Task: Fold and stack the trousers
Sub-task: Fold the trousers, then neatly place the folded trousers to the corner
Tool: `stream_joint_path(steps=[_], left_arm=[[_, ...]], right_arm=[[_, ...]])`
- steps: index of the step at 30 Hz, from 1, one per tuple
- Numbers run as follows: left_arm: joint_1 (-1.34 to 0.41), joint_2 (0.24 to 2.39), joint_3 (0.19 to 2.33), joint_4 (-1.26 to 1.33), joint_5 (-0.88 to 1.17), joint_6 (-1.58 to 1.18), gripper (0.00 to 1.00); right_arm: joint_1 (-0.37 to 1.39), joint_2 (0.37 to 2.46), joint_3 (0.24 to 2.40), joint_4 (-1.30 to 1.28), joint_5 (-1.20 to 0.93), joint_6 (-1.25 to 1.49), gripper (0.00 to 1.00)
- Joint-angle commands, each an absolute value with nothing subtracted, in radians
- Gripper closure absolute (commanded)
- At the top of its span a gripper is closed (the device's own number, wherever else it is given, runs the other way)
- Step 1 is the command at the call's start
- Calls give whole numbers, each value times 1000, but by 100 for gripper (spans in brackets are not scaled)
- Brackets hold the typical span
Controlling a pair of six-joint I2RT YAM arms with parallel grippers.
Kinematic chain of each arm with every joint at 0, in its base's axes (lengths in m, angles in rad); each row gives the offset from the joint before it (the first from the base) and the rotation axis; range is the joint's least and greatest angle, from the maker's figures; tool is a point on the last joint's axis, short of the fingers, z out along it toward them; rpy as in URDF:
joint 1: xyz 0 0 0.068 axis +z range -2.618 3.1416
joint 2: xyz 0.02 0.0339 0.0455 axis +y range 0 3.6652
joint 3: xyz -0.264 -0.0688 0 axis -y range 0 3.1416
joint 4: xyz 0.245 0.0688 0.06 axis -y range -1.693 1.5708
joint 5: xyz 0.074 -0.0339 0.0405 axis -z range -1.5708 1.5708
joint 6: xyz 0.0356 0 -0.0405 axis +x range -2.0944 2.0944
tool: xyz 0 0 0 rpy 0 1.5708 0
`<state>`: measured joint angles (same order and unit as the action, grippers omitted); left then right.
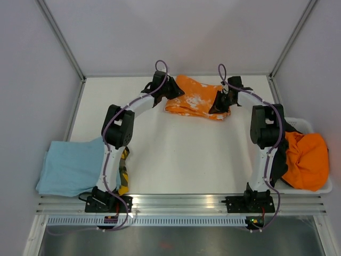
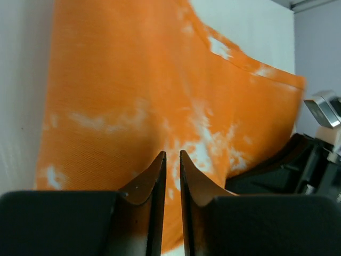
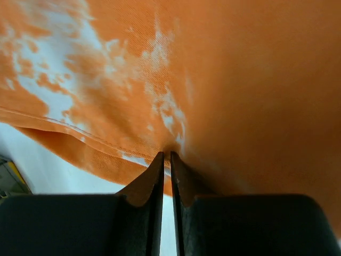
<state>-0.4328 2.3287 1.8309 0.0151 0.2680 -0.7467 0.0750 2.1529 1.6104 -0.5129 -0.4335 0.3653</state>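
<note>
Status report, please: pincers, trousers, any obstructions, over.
Shut on trousers: left pincer, right pincer. Garment folded, far centre. Path clear; blue cloth near left, well apart.

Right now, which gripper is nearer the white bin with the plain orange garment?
Right. Right gripper is at the trousers' right end, left of the white bin's far end; left gripper is at their left end, farther away.

The trousers (image 1: 194,101) are lying at the table's (image 1: 176,157) far middle; a cloth (image 1: 69,168) is sitting near left, a garment (image 1: 306,160) in a tub (image 1: 305,124) right.
</note>
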Motion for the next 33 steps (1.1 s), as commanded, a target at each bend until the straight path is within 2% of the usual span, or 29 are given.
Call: stream_joint_path(steps=[1, 5, 12, 17, 21, 22, 23, 24, 25, 26, 27, 28, 31, 33], left_arm=[[-419, 2390, 1908, -46, 264, -768, 79], [-414, 2479, 2043, -188, 189, -776, 81], [-411, 2485, 2046, -253, 181, -743, 81], [-411, 2415, 1996, -281, 192, -628, 80], [-411, 2310, 1933, -281, 259, -537, 78], [-411, 2283, 1895, -269, 276, -523, 76], [-411, 2223, 1876, -264, 282, -496, 72], [-411, 2192, 1858, -256, 290, -482, 68], [-410, 2139, 1830, -246, 301, -466, 56], [-410, 2116, 1821, -244, 304, -441, 48], [-408, 2096, 1816, -245, 299, -431, 39], [-405, 2082, 1812, -255, 278, -428, 22], [-374, 2065, 1812, -273, 278, -442, 11], [-341, 2086, 1809, -275, 284, -477, 10]], right_arm=[[74, 2097, 1517, -595, -344, 275, 85], [51, 2065, 1463, -630, -295, 238, 85], [-43, 2082, 1537, -656, -311, 236, 84], [-54, 2089, 1743, -724, -268, 210, 73], [-54, 2114, 1896, -770, -317, 231, 65], [-55, 2109, 1914, -766, -331, 241, 60], [-54, 2108, 1942, -759, -345, 247, 56], [-55, 2103, 1948, -753, -345, 255, 48], [-54, 2097, 1950, -735, -342, 253, 41], [-54, 2092, 1942, -724, -315, 252, 35], [-55, 2094, 1934, -713, -298, 249, 22], [-55, 2103, 1933, -712, -285, 241, 16], [-54, 2137, 1927, -715, -255, 226, 8], [-54, 2155, 1914, -710, -227, 222, 6]])
